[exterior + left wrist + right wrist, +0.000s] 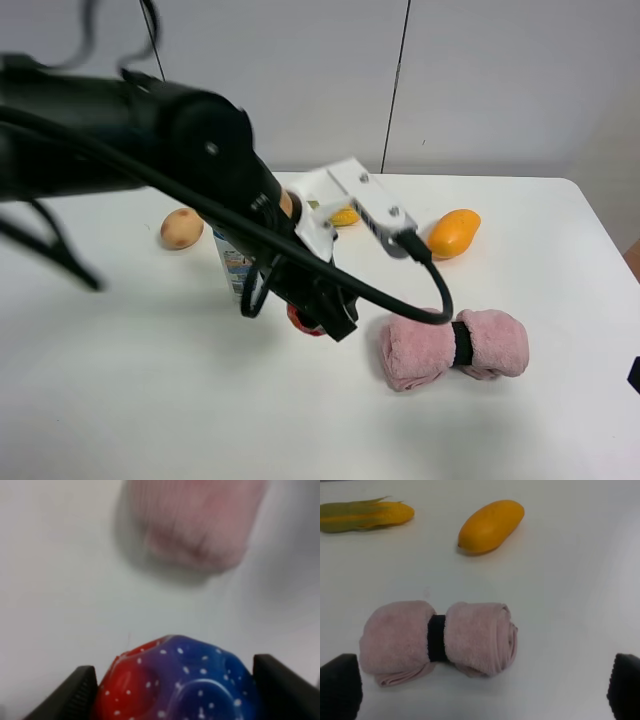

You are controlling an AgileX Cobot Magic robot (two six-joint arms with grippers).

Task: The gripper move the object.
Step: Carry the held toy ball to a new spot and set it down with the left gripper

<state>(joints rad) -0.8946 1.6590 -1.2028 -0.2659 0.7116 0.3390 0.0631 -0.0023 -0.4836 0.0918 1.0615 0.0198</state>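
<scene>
The object, a bumpy ball (pixel 180 680) patched red, blue and purple with white dots, sits between the two black fingers (pixel 65 695) of my left gripper (pixel 175 690), which is shut on it. In the exterior high view only a red edge of the ball (pixel 300 320) shows under the left gripper (pixel 325 312), low over the middle of the table. My right gripper (pixel 482 692) is open and empty, with its fingertips (pixel 340 685) wide apart. It is near the table's right front and faces a pink towel roll.
A pink rolled towel with a black band (pixel 455 345) (pixel 440 640) lies just right of the ball. An orange mango (pixel 453 232) (pixel 491 526), a corn cob (pixel 365 515), a tan potato (pixel 181 228) and a small carton (pixel 232 265) lie behind.
</scene>
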